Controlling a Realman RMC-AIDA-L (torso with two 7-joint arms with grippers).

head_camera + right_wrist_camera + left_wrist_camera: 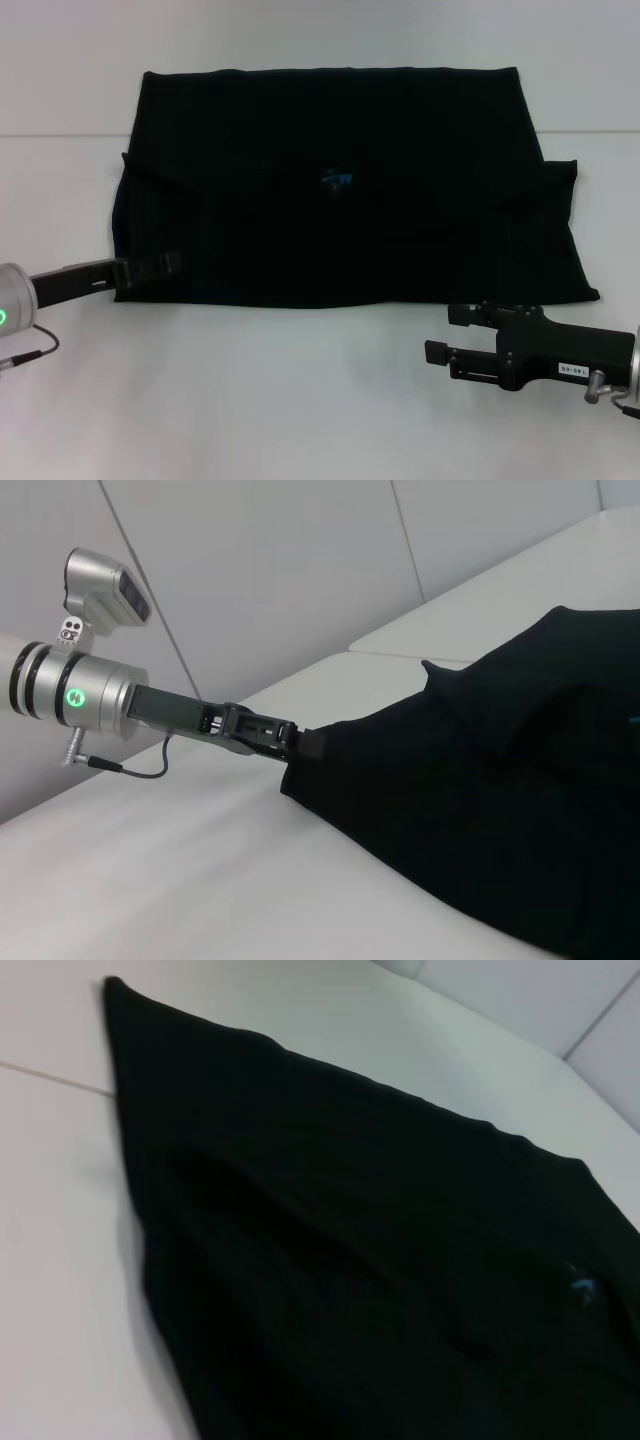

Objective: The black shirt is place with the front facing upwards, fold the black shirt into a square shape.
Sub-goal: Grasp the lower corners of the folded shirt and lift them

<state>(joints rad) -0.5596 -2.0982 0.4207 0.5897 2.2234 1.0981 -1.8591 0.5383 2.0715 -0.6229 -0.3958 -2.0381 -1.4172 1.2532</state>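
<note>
The black shirt (340,220) lies flat on the white table as a wide folded rectangle, its small blue neck label (337,180) showing near the middle. Both sleeve ends stick out a little at the sides. My left gripper (160,266) reaches in from the left and lies at the shirt's near-left corner, over the cloth edge. The right wrist view shows the left gripper (300,745) meeting that corner of the shirt (500,780). My right gripper (440,333) hovers open just off the shirt's near-right corner, holding nothing. In the left wrist view the shirt (350,1260) and its label (582,1290) appear.
The white table (300,400) extends around the shirt, with a seam line (60,136) crossing it toward the far side. Pale panel walls (300,560) rise behind the table.
</note>
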